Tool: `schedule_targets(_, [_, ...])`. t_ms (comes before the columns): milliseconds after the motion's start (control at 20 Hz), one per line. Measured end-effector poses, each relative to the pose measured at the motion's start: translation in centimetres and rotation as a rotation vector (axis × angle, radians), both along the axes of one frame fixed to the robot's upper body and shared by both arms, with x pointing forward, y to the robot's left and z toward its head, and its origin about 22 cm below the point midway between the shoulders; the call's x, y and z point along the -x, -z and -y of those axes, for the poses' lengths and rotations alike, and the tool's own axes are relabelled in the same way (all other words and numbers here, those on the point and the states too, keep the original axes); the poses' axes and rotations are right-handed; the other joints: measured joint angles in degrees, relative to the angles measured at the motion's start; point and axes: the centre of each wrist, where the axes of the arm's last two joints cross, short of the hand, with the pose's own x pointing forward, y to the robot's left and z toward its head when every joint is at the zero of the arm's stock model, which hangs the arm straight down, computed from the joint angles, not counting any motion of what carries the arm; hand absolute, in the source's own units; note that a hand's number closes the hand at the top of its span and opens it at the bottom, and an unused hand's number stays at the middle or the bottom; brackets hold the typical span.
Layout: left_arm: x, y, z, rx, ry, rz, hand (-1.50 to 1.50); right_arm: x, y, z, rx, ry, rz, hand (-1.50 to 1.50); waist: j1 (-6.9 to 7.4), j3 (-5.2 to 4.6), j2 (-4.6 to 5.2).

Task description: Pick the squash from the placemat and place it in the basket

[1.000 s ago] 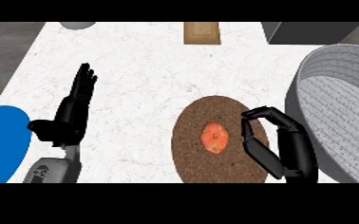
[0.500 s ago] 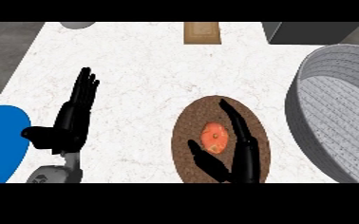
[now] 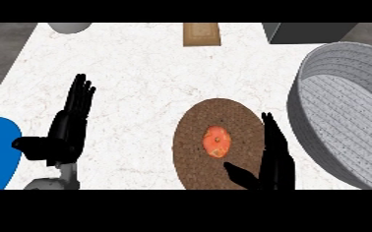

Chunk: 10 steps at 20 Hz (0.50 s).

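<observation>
1. Counter: white top with faint grey veining, fills most of the view.
2. Blue object: at the left edge, lower down, only a rounded part shows; cannot tell what it is.
3. Grey round object: at the top edge, left, cut off.
4. Tan wooden block: at the top edge, near centre.
5. Dark grey box: top right corner, partly cut off.

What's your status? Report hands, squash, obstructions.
Right hand open beside squash, not gripping. Left hand open, resting at left. Squash on placemat. Basket right, nothing between.
</observation>
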Motion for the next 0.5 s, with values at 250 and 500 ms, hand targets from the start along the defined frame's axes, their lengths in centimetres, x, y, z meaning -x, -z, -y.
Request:
schedule_targets(250, [0.2,-0.1,0.4,0.004,0.012,-0.003,0.0,0.6,-3.5,-1.9,0.063,-0.025,-0.196,-1.5,0.83,0.18,0.09])
schedule_targets(500, [0.5,-0.1,0.7,0.012,0.03,0.002,0.0,1.1,-9.1,-3.9,0.089,-0.066,-0.269,-1.5,2.06,0.49,0.39])
